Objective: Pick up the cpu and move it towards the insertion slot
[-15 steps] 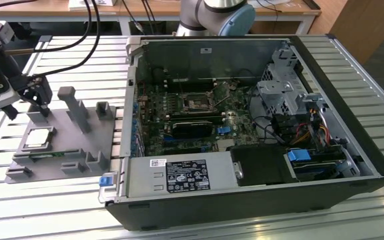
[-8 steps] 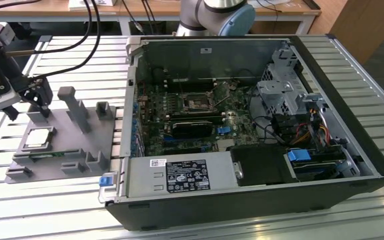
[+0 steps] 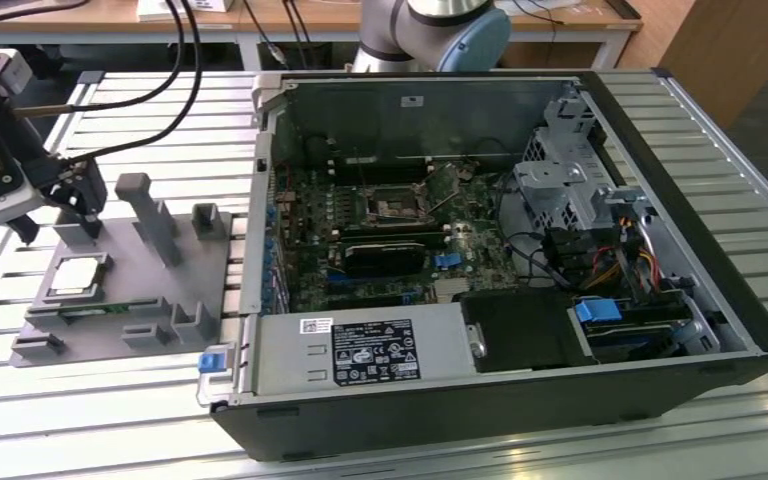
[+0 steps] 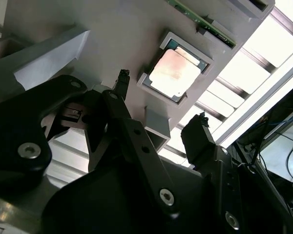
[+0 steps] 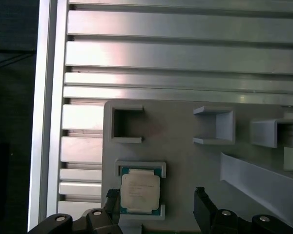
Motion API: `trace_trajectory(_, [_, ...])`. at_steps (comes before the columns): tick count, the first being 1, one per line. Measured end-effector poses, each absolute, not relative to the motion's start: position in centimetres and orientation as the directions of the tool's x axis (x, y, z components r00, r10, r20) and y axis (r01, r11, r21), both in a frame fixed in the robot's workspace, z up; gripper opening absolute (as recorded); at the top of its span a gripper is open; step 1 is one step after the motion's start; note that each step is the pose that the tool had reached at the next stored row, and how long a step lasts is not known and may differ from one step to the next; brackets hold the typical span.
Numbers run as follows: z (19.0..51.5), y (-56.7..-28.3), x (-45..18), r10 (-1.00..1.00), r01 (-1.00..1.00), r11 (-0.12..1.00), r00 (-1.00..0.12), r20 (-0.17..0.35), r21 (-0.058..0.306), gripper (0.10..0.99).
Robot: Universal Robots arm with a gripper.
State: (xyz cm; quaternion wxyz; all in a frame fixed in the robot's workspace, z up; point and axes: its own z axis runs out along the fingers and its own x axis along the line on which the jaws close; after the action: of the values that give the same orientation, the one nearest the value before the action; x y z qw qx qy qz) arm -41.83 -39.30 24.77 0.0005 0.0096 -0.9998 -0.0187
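The cpu (image 3: 75, 277), a flat silvery square chip, lies in a square recess of the grey fixture plate (image 3: 131, 290) on the exterior view's left. My gripper (image 3: 71, 210) hovers a little above the plate, just beyond the chip, open with nothing between its fingers. In both wrist views the cpu (image 4: 175, 73) (image 5: 140, 191) lies flat below the spread black fingertips (image 4: 122, 80) (image 5: 200, 195), apart from them. The insertion slot (image 3: 395, 207), a black socket in a silvery frame, sits on the motherboard inside the open computer case (image 3: 704, 250), far from the gripper toward the exterior view's right.
Upright grey posts (image 3: 144, 215) and brackets rise from the fixture plate near the gripper. A green memory stick (image 3: 91, 310) lies at the plate's front edge. Everything rests on a slatted aluminium table (image 3: 91, 420). The arm's base (image 3: 438, 30) stands behind the case.
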Motion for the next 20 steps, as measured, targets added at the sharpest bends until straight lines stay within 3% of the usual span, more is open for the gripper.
trace_trajectory(20, [23.6, -40.1, -42.0, -0.021, -0.021, 0.999, -1.000, 0.001, 0.037, 0.706])
